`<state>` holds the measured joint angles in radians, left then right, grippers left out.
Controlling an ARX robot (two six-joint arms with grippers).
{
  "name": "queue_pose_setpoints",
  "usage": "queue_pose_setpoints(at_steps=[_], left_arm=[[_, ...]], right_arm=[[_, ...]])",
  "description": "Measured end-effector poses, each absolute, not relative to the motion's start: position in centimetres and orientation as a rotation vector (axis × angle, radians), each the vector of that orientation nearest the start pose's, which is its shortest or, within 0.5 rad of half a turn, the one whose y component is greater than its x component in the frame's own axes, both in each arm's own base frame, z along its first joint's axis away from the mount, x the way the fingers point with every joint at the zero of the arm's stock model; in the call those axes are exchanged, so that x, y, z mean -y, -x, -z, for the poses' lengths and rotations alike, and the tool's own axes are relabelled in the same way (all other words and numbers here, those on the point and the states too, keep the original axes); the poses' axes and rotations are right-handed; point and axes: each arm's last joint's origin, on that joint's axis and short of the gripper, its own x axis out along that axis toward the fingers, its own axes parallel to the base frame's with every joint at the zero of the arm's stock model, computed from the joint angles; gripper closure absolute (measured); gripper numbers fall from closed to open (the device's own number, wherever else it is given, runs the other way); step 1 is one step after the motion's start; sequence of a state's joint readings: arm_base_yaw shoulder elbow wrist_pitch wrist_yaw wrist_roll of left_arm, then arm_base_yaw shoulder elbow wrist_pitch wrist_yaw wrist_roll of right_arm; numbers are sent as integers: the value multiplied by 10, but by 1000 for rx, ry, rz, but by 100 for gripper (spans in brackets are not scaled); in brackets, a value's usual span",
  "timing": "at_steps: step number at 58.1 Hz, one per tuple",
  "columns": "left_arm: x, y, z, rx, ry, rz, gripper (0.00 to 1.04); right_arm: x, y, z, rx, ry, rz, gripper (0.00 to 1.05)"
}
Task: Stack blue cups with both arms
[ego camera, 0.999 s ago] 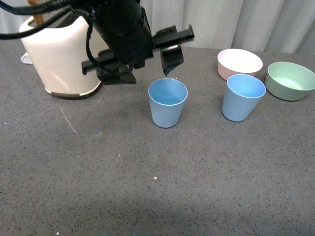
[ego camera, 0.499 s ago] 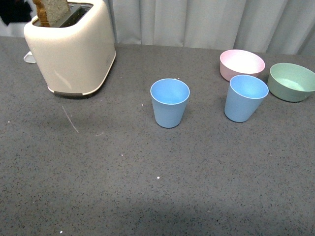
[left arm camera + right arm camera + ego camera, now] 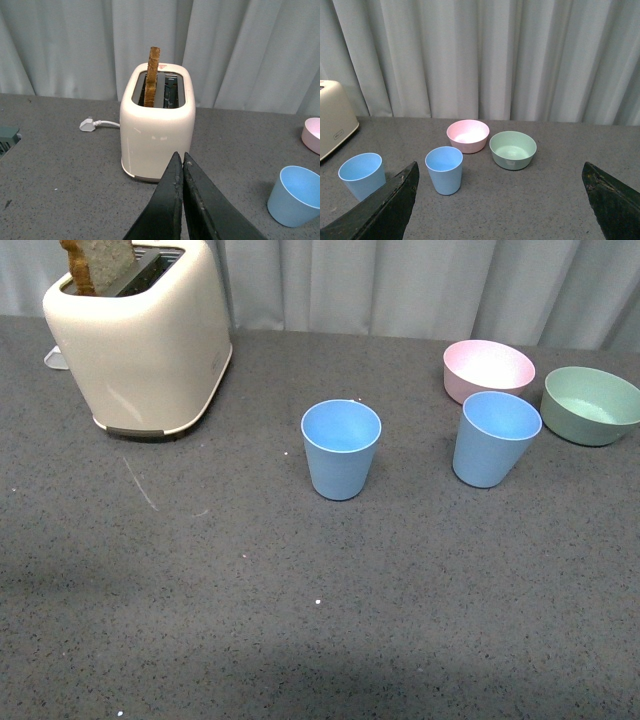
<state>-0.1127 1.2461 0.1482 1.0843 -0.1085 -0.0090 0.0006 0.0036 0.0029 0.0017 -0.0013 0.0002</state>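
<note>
Two light blue cups stand upright and apart on the grey table. One cup [image 3: 341, 449] is near the middle, the other cup [image 3: 494, 438] is to its right. Neither arm shows in the front view. In the left wrist view my left gripper [image 3: 179, 158] is shut and empty, held off the table in front of the toaster, with the middle cup [image 3: 296, 196] off to one side. In the right wrist view my right gripper [image 3: 500, 172] is open wide and empty, well back from both cups [image 3: 444, 170] [image 3: 362, 175].
A cream toaster [image 3: 140, 340] with a slice of bread in it stands at the back left, its plug [image 3: 87, 124] lying beside it. A pink bowl [image 3: 487, 368] and a green bowl [image 3: 590, 403] sit at the back right behind the right cup.
The black arm that hung over the middle cup a second ago has drawn out of the front view. Both cups stand as before.
</note>
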Motion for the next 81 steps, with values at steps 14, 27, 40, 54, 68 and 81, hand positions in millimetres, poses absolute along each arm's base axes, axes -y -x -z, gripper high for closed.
queue_pose_setpoints(at_steps=[14,27,40,54,68,81], left_arm=[[9,-173,-162,-16,8,6,101],[0,-156,-163,-12,8,1,101],[0,-144,-165,-4,7,2,101],[0,-134,-170,12,8,2,101],[0,-125,-173,19,8,2,101],[0,-118,-173,22,8,2,101]], right_arm=[[0,-98,-164,1,0,-2,10],[0,-98,-164,1,-1,-2,10],[0,-98,-164,1,-1,-2,10],[0,-98,-164,1,0,-2,10],[0,-98,-164,1,0,-2,10],[0,-98,-164,1,0,-2,10]])
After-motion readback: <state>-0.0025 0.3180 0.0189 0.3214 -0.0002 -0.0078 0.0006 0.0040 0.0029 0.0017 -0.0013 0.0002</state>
